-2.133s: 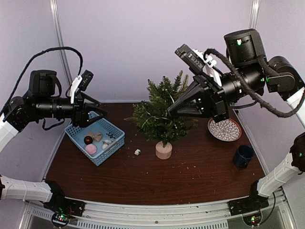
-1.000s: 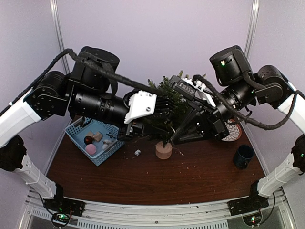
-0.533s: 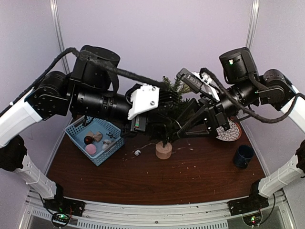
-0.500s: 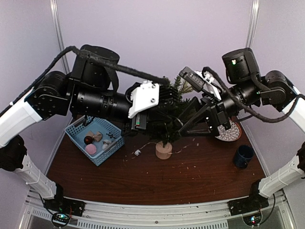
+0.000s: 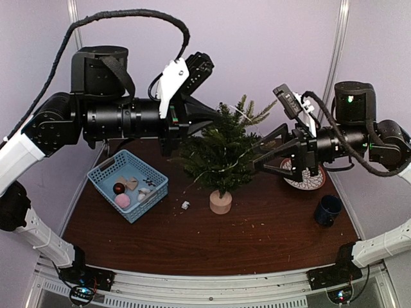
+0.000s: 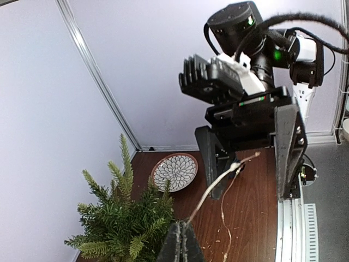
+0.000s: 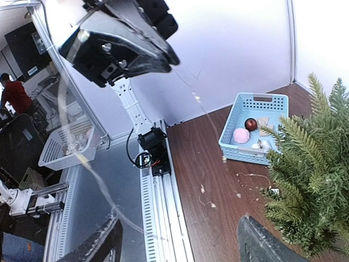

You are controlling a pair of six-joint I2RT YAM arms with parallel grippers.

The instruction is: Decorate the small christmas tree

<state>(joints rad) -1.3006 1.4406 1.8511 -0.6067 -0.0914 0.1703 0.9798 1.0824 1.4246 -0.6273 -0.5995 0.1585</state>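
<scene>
Pale thin wire (image 6: 234, 166) is pinched in your left gripper (image 6: 181, 240), its fingers closed tight on it just above the crown of the small christmas tree (image 5: 218, 151). That tree stands upright on the table (image 5: 270, 244), below those fingers. Your right gripper (image 5: 260, 155) hangs spread wide and empty beside the tree's right flank, so the left arm looks better placed to drape downward.
</scene>
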